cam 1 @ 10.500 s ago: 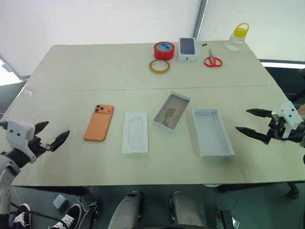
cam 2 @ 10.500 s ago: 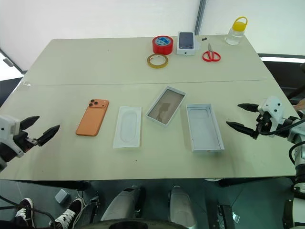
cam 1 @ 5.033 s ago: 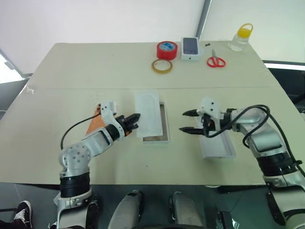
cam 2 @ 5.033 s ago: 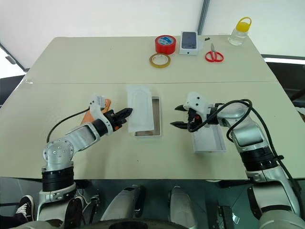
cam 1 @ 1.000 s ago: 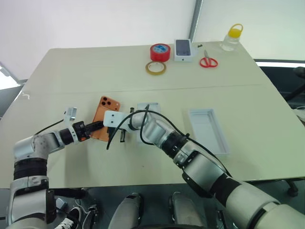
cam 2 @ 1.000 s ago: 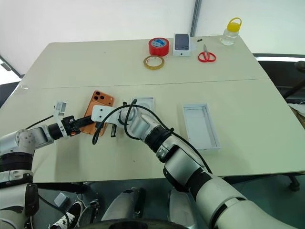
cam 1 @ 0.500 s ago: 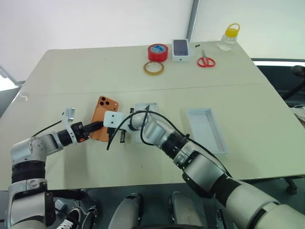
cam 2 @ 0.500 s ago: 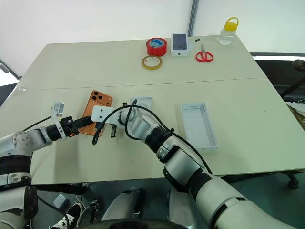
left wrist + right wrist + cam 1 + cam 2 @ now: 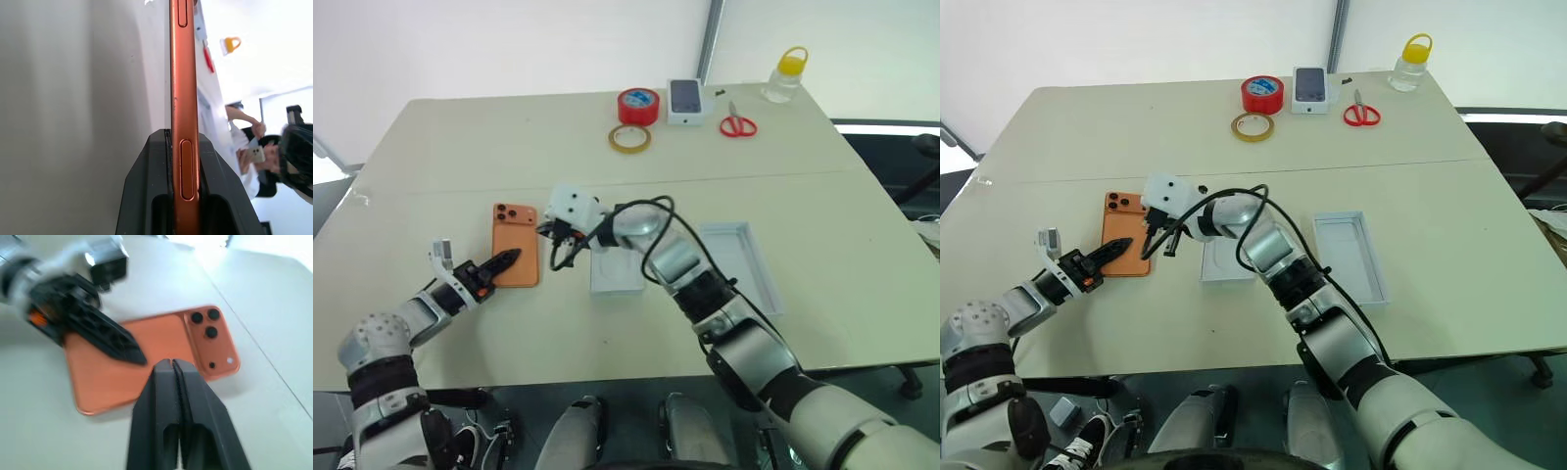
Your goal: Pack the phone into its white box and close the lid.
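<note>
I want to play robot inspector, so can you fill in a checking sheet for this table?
Surface: pale beige table, seam across the middle.
Job's things: flat orange phone held off the table, camera side up; shallow white box beside it, phone not inside; white lid tray open side up.
Clutter: red tape roll, tan tape ring, small white box, red scissors, yellow-capped bottle.
Grippers: left gripper shut on the phone's edge; right gripper shut, holding nothing.
Cables: black cable looping off right wrist.
Surroundings: a person holding a phone.
</note>
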You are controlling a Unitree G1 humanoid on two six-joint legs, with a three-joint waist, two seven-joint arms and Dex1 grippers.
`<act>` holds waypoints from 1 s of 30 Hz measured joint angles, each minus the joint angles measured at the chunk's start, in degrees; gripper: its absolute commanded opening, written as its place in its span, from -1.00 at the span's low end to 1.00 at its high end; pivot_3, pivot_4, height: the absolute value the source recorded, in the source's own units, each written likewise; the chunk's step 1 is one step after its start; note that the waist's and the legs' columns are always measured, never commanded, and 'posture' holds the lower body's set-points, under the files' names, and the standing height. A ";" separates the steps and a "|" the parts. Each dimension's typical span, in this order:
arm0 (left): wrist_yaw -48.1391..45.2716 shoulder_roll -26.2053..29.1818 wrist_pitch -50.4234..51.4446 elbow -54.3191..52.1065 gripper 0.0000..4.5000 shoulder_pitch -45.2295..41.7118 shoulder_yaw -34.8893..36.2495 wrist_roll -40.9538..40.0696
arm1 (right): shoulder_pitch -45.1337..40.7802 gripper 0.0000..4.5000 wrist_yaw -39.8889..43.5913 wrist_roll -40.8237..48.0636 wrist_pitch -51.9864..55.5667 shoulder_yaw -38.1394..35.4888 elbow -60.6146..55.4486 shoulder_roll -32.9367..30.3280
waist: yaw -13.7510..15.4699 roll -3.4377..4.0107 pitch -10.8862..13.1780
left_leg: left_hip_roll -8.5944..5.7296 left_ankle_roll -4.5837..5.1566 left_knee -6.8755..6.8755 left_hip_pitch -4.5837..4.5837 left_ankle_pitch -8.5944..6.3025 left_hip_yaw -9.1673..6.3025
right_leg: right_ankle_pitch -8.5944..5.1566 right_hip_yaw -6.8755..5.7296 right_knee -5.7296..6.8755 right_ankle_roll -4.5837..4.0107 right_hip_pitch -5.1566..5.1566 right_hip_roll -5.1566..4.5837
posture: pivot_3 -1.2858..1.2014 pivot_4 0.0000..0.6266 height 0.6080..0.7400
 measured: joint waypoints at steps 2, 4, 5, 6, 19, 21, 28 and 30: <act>3.27 -2.34 1.48 -2.17 -1.00 0.77 1.99 -3.08 | 1.32 0.03 0.78 0.12 1.74 0.46 -1.21 -1.99 | 0.23 -0.01 0.00 | 0.00 0.00 0.00 0.00 0.00 0.00 | 0.00 0.00 0.00 0.00 -0.01 0.00 | 0.03 -0.52 1.00; 6.17 -4.17 2.20 -4.76 -1.00 1.97 3.26 -5.68 | 3.73 0.51 1.93 0.31 1.93 0.71 -4.21 -4.60 | 0.36 -0.02 0.01 | 0.00 0.00 0.00 -0.05 0.00 0.01 | 0.00 0.01 -0.05 0.00 0.00 -0.01 | 0.03 -0.52 1.00; 7.89 -5.48 2.76 -6.67 -1.00 2.92 3.87 -7.19 | 5.76 0.72 3.31 0.82 1.68 0.86 -7.57 -6.74 | 0.48 -0.03 0.02 | -0.01 -0.01 0.00 -0.09 0.00 0.02 | 0.00 0.01 -0.09 0.00 0.01 -0.03 | 0.03 -0.52 1.00; 9.30 -6.62 3.19 -8.33 -1.00 3.78 4.39 -8.60 | 7.30 0.72 5.02 1.46 1.58 1.17 -10.72 -8.92 | 0.51 -0.04 0.02 | -0.01 -0.01 0.00 -0.11 0.00 0.03 | 0.00 0.01 -0.15 0.00 0.04 -0.03 | 0.03 -0.52 1.00; 20.20 -8.25 2.78 -15.85 -1.00 6.27 2.41 -18.79 | 17.05 0.48 10.77 0.37 -7.85 4.97 -21.15 -22.39 | 0.73 -0.29 0.17 | 0.06 -0.01 0.06 -0.10 0.00 0.05 | 0.01 -0.02 -0.17 -0.02 0.23 0.02 | 0.03 -0.52 1.00; 20.57 -7.88 2.60 -15.85 -1.00 6.29 1.76 -18.96 | 18.15 0.12 10.48 -0.35 -9.43 5.79 -20.64 -22.82 | 0.75 -0.35 0.20 | 0.05 -0.02 0.07 -0.10 0.00 0.05 | 0.01 -0.02 -0.18 -0.02 0.23 0.02 | 0.03 -0.52 1.00; 20.76 -5.82 1.56 -15.84 -1.00 7.10 -0.28 -20.47 | 19.73 -0.33 9.48 -0.54 -11.19 5.60 -20.62 -23.76 | 0.75 -0.39 0.23 | 0.06 -0.02 0.07 -0.10 0.01 0.05 | 0.01 -0.02 -0.20 -0.02 0.24 0.02 | 0.03 -0.52 1.00; 20.77 -5.82 1.51 -15.84 -1.00 7.39 -0.62 -20.98 | 20.27 -0.33 9.37 -0.82 -11.93 5.65 -20.58 -23.92 | 0.84 -0.40 0.23 | 0.06 -0.02 0.07 -0.10 0.01 0.05 | 0.01 -0.03 -0.23 -0.02 0.26 0.02 | 0.03 -0.52 1.00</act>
